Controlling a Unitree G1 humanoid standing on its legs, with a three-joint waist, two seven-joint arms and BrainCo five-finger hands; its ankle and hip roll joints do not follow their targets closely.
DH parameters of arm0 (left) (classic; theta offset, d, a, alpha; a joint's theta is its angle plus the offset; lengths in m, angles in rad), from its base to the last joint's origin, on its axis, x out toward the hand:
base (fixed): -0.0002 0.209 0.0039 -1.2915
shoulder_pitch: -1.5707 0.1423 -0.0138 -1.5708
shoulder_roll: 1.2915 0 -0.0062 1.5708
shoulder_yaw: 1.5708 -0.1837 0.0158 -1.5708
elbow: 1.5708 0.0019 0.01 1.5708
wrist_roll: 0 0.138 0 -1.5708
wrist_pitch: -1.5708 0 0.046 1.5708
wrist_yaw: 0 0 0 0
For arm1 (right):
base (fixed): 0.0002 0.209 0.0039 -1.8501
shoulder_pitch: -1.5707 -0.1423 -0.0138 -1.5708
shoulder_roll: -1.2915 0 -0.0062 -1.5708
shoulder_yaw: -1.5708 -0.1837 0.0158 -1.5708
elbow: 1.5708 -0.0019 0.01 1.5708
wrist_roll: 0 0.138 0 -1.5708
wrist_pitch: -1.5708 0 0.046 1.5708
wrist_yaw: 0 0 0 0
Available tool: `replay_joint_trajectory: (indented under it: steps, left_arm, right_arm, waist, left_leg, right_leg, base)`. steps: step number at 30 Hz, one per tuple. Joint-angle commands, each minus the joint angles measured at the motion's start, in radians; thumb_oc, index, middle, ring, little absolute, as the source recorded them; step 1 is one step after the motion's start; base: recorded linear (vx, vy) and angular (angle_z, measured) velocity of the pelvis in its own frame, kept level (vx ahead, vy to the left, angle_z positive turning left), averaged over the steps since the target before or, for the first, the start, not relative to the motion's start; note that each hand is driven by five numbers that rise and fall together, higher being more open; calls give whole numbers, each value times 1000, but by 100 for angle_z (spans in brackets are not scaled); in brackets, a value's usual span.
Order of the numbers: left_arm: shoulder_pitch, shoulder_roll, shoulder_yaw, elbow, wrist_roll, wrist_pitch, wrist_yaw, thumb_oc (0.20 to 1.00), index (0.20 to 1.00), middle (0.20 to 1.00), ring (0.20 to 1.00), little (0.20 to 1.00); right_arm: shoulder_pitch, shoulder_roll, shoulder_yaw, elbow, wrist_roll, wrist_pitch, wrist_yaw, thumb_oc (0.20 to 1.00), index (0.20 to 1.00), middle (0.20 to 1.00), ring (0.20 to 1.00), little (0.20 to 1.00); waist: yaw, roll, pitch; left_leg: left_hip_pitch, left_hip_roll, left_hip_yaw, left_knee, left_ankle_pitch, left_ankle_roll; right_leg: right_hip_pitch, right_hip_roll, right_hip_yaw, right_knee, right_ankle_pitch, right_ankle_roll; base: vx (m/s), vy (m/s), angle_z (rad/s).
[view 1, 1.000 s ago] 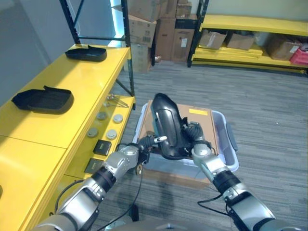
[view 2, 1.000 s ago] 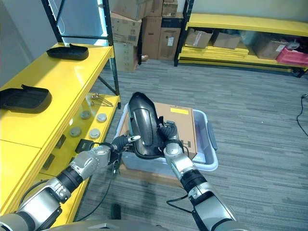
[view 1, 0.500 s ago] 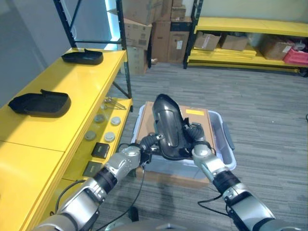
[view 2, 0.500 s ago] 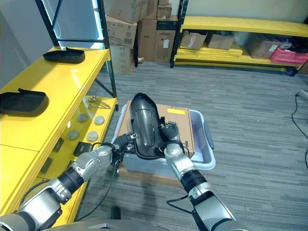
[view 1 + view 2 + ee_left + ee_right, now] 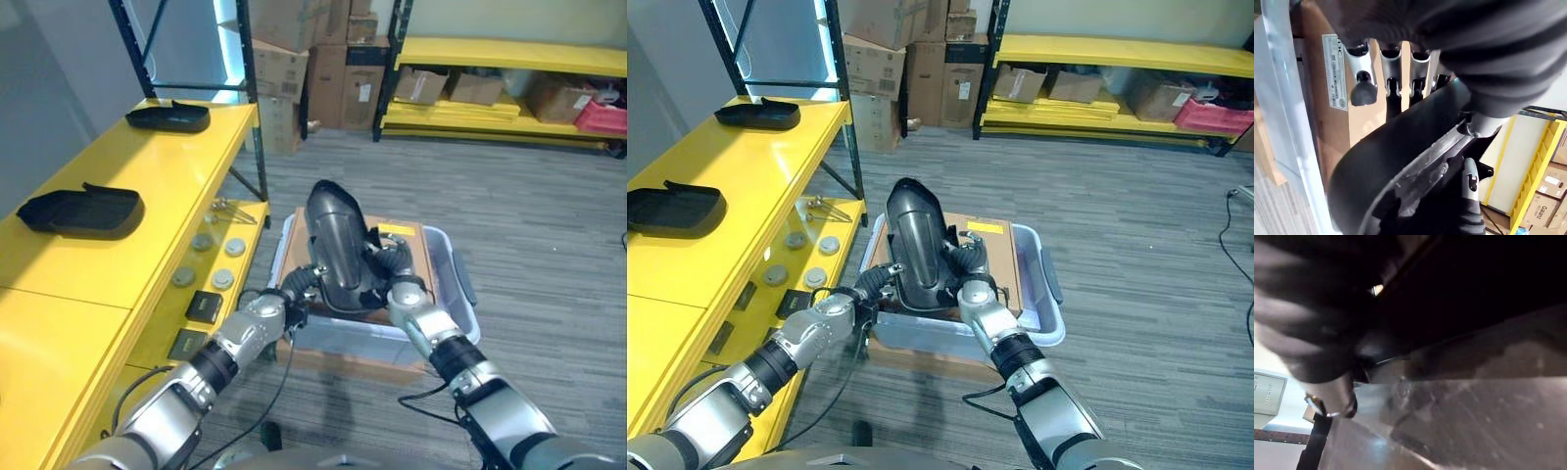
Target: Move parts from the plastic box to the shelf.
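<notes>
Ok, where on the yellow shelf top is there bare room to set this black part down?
Bare room lies between the two black trays on the yellow shelf, and on the near end before the closer tray. The lower ledge with round discs is crowded.

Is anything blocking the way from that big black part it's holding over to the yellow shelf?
Nothing visible does. The black part, held by the left hand and right hand, is above the plastic box; the yellow shelf beside it has open space.

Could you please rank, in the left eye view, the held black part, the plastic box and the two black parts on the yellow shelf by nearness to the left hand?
1. Held black part, gripped by left hand.
2. Plastic box, just right.
3. Nearer shelf part, on the left.
4. Farther shelf part, behind it.
</notes>
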Motion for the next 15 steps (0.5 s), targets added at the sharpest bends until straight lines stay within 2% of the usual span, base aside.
replay_joint_trajectory:
  steps: [1, 5, 9, 11, 13, 14, 15]
  left_arm:
    - [-127, -113, 13, -28, 52, -162, 48, 200, 200, 200, 200, 200]
    - [-110, -48, 107, -61, 130, -219, 108, 200, 200, 200, 200, 200]
    - [-37, 68, 261, -127, 168, -265, 108, 200, 200, 200, 200, 200]
    - [-10, 98, 298, -150, 176, -279, 107, 200, 200, 200, 200, 200]
    - [41, 144, 356, -183, 197, -316, 100, 200, 200, 200, 200, 200]
    - [113, 195, 441, -253, 214, -344, 85, 200, 200, 200, 200, 200]
    - [139, 212, 474, -282, 227, -354, 85, 200, 200, 200, 200, 200]
  right_arm:
    - [-90, 60, 26, -19, 7, -42, 10, 1000, 1000, 1000, 1000, 1000]
    - [-55, 29, 13, -41, -30, -1, 30, 1000, 1000, 1000, 1000, 1000]
    - [77, -38, -46, -70, -77, 7, 99, 1000, 1000, 1000, 1000, 1000]
    - [121, -51, -65, -82, -76, 12, 116, 1000, 1000, 1000, 1000, 1000]
    - [204, -67, -97, -96, -87, 16, 158, 1000, 1000, 1000, 1000, 1000]
    - [308, -81, -134, -115, -127, 31, 230, 1000, 1000, 1000, 1000, 1000]
    - [340, -81, -146, -115, -128, 48, 254, 1000, 1000, 1000, 1000, 1000]
  waist:
    - [47, -3, -57]
    - [57, -2, -57]
    - [67, -3, -54]
    - [68, -3, -52]
    - [68, -4, -50]
    - [68, -4, -45]
    - [67, -4, -43]
  left_leg:
    - [83, 50, 0, -8, -147, -45]
    - [80, 49, -5, -8, -145, -45]
    - [69, 46, -12, -8, -141, -45]
    - [66, 45, -13, -8, -140, -44]
    - [61, 42, -14, -8, -139, -43]
    - [54, 40, -16, -8, -137, -41]
    - [52, 38, -18, -8, -137, -40]
  right_leg:
    - [-84, -49, -18, -6, 19, 70]
    - [-84, -49, -22, -6, 16, 70]
    - [-88, -49, -25, -6, 15, 70]
    - [-90, -49, -25, -6, 15, 70]
    - [-94, -49, -23, -6, 16, 70]
    - [-100, -50, -21, -6, 16, 72]
    - [-101, -51, -21, -6, 16, 72]
  base:
    - [0, 0, 0]
    - [0, 30, 1]
    - [-20, 46, 0]
    - [-25, 45, -1]
    - [-44, 65, -1]
    - [-55, 75, 2]
    - [-72, 100, 1]
